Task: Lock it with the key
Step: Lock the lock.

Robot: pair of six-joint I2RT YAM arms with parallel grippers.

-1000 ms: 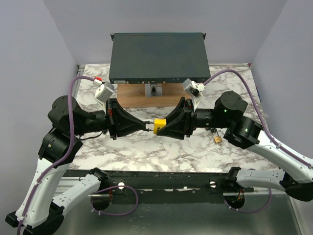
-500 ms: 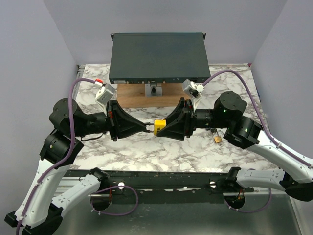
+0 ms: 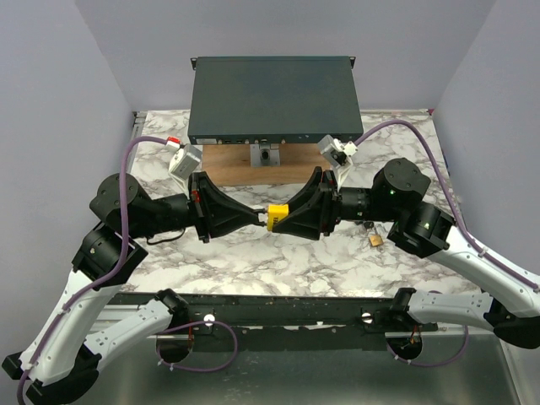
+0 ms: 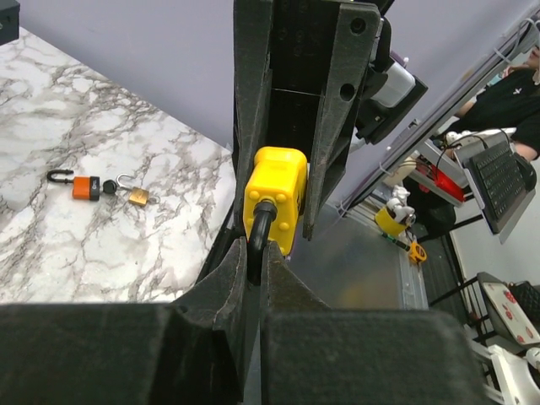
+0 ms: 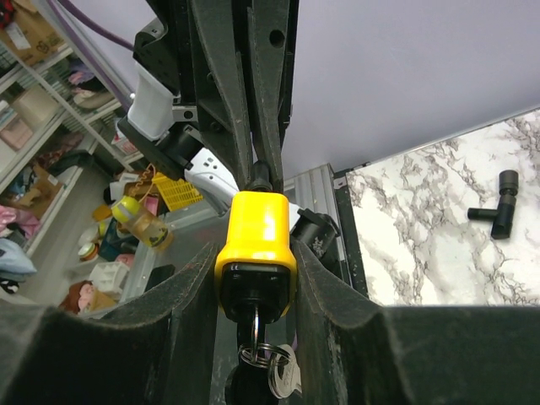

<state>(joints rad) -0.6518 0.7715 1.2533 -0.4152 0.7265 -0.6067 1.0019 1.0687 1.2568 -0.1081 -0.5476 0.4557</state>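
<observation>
Key, one, in padlock; left pincer, right pincer clamped on one yellow padlock

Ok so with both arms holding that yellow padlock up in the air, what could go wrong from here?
The left end effector pinches only the thin black shackle, so a twist or pull out of line could let it slip free. The right end effector clamps the padlock body with the key dangling below; neither arm is free to turn it, and letting go risks a drop onto the table.
</observation>
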